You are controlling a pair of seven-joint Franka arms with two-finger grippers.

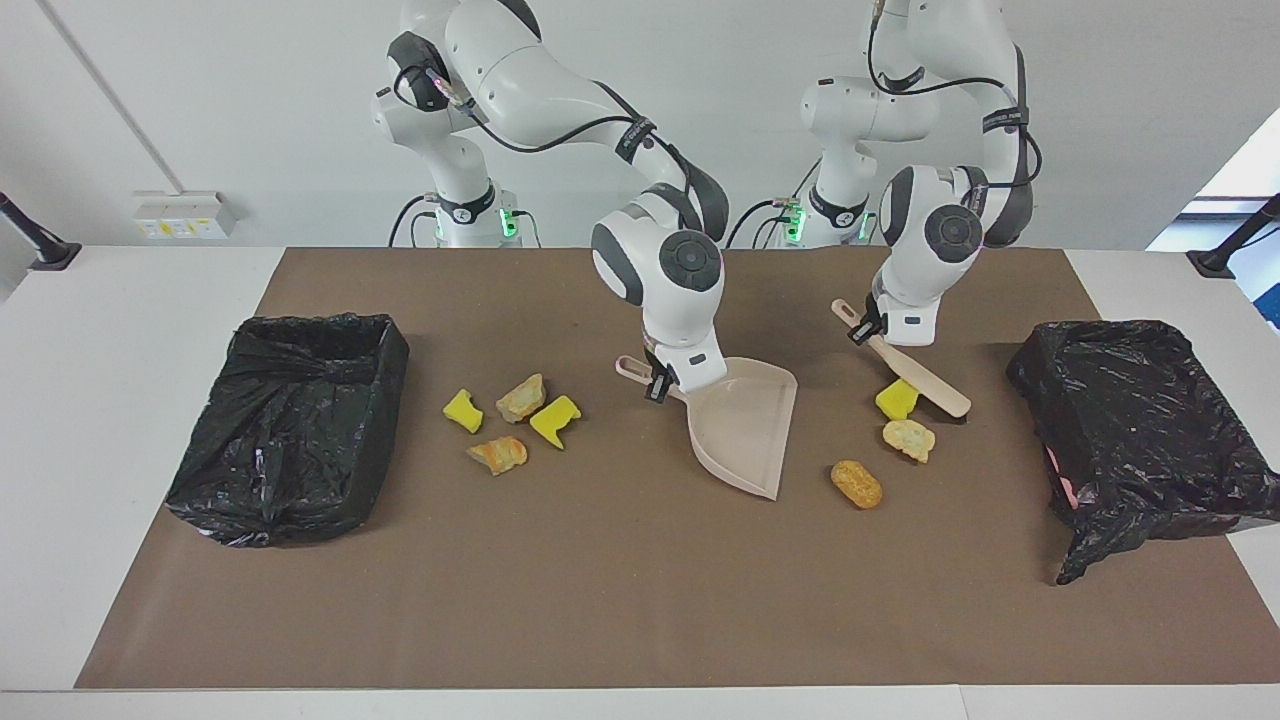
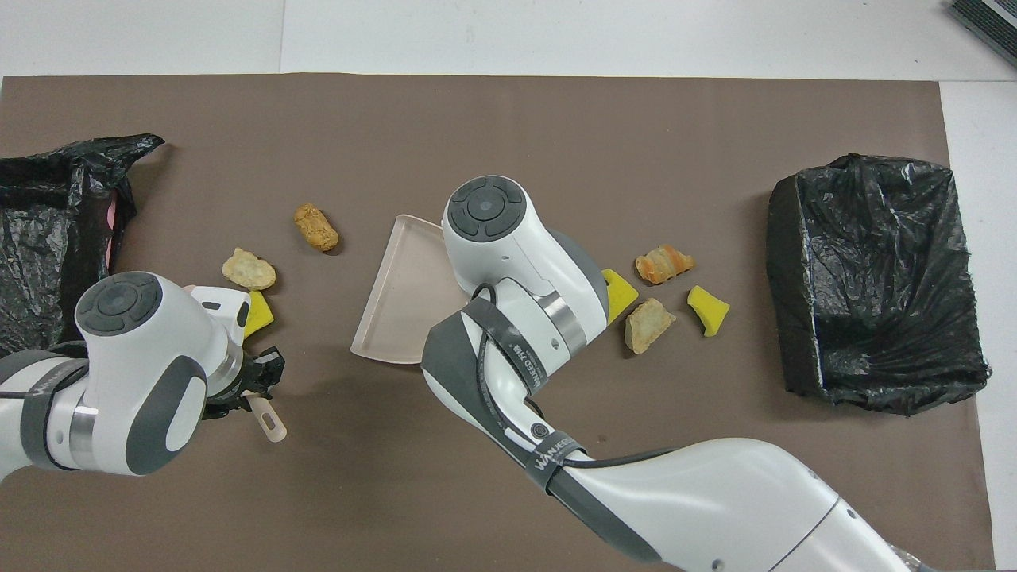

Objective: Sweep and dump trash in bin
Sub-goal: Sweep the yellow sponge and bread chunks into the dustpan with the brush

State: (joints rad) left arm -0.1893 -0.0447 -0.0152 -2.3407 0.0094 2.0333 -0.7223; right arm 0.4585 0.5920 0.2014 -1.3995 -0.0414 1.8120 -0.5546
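Beside the dustpan [image 1: 748, 430], 4 trash scraps [image 1: 510, 422] lay toward the right arm's end, 3 scraps [image 1: 905, 435] toward the left's. Right gripper [image 1: 655, 385] pinched the dustpan's handle; left gripper [image 1: 866, 328] pinched the brush [image 1: 915, 375], which touched a yellow scrap [image 1: 897, 400].

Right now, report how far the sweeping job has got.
Done: nothing binned; all seven scraps lie on the mat. In hand: the left gripper holds the brush against a yellow chunk; the right gripper holds the dustpan, empty. Left: sweeping both clusters, including the four toward the right arm's end, and dumping them.
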